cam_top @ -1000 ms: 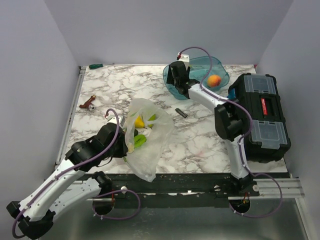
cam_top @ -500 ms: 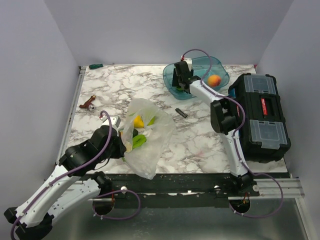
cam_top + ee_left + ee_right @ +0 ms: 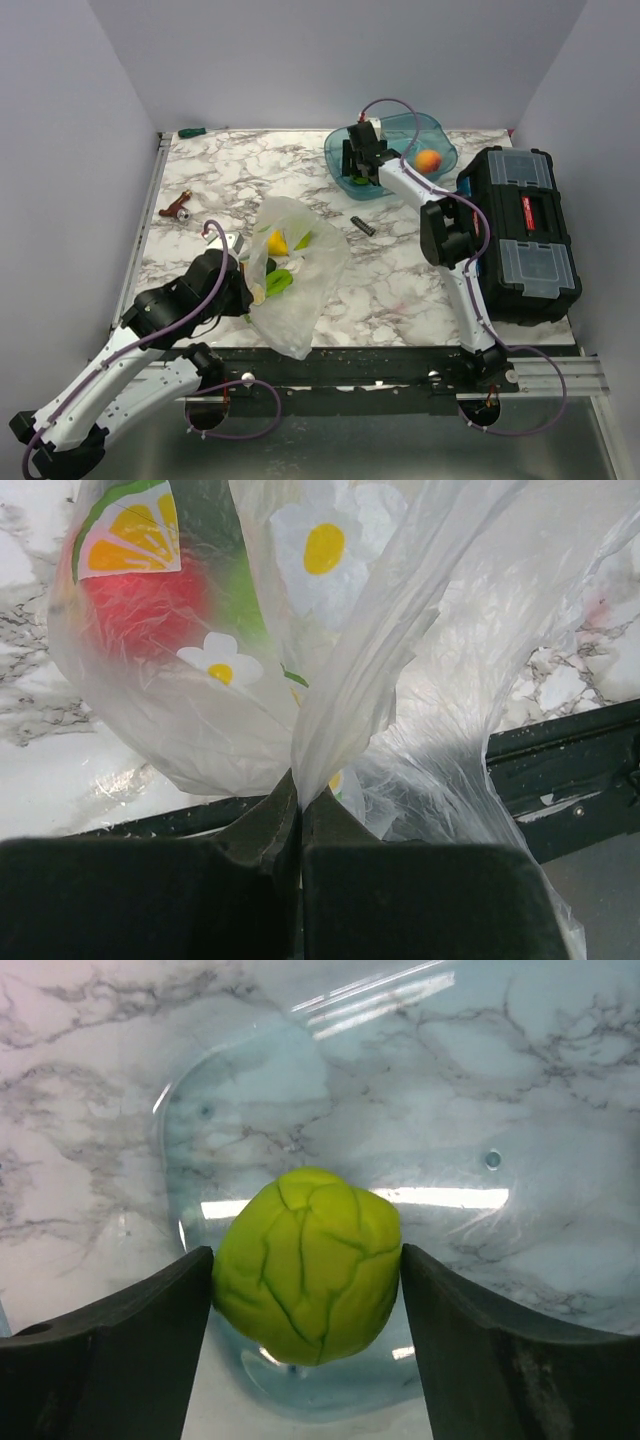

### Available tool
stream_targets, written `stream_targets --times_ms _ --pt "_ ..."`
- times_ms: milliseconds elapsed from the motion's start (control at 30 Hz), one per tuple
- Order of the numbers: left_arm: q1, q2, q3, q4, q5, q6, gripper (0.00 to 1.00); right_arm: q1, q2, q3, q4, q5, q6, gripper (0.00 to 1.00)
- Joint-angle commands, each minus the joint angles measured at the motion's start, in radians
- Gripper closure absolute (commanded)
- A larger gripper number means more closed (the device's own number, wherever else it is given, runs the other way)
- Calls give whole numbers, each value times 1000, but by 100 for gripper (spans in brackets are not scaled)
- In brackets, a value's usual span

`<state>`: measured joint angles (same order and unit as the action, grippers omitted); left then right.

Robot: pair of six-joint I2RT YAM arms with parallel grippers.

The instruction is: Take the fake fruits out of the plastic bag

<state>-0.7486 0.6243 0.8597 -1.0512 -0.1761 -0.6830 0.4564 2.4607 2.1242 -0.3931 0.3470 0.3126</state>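
Clamping plastic bag (image 3: 420, 630) in left gripper (image 3: 300, 815) at 8 o'clock, releasing green fruit (image 3: 300, 1260) from right gripper (image 3: 306, 1290) in tub (image 3: 443, 152) at 1 o'clock.

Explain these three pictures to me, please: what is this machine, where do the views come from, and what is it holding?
These are two robot arms bolted to a marble table. The wide picture looks down from above; the other two come from a camera on each wrist. The left gripper pinches the plastic bag, with a red fruit inside. The right gripper has let go of a green toy fruit in the blue tub, where an orange ball lies. A black toolbox stands at the right.
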Motion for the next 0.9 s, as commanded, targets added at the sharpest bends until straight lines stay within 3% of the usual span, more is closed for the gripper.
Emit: stream_targets --times_ms 0,100,300,567,867 --pt "-6 20 1 -12 1 10 100 4 -65 28 -77 -38 -14 19" --pt "-6 44 -5 2 42 32 100 3 -118 27 -105 -37 -9 11" --pt "-8 121 -1 -6 81 53 100 5 -281 -91 -112 -53 36 11" --pt "-12 85 -7 16 112 66 100 50 -692 -613 78 -177 118 11" --pt "-15 102 23 -24 175 101 100 190 -1125 -1162 202 -271 212 12"
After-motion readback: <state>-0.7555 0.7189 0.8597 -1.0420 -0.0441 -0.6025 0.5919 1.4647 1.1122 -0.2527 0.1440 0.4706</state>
